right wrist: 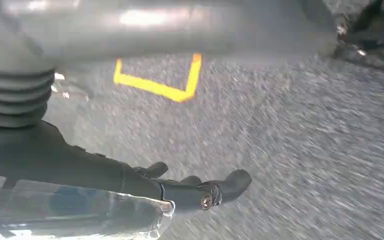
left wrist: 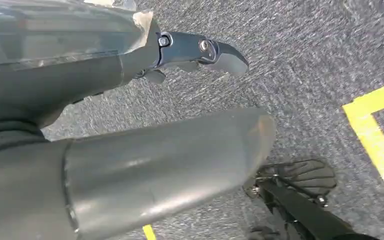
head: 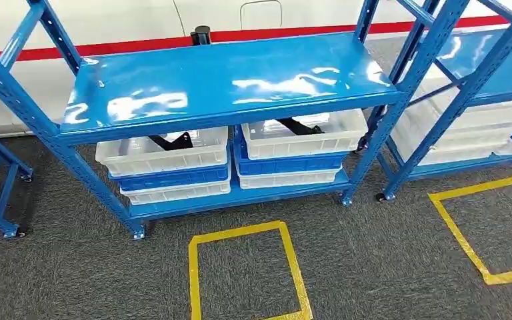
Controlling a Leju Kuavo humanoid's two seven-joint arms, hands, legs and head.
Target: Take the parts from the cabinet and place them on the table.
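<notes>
1. Yellow tape square [head: 245, 272] marks the grey carpet [head: 373, 267] nearest the camera, in front of the blue cabinet [head: 227, 80].
2. On the cabinet's lower shelf, two stacks of white and blue bins [head: 167, 167] sit side by side; a black part [head: 171, 141] lies in the left top bin, another black part [head: 300, 126] in the right.
3. Left robot hand [left wrist: 200, 52] hangs over carpet, fingers apart, holding nothing.
4. Right robot hand [right wrist: 200, 190] likewise hangs with fingers spread and nothing in them.
</notes>
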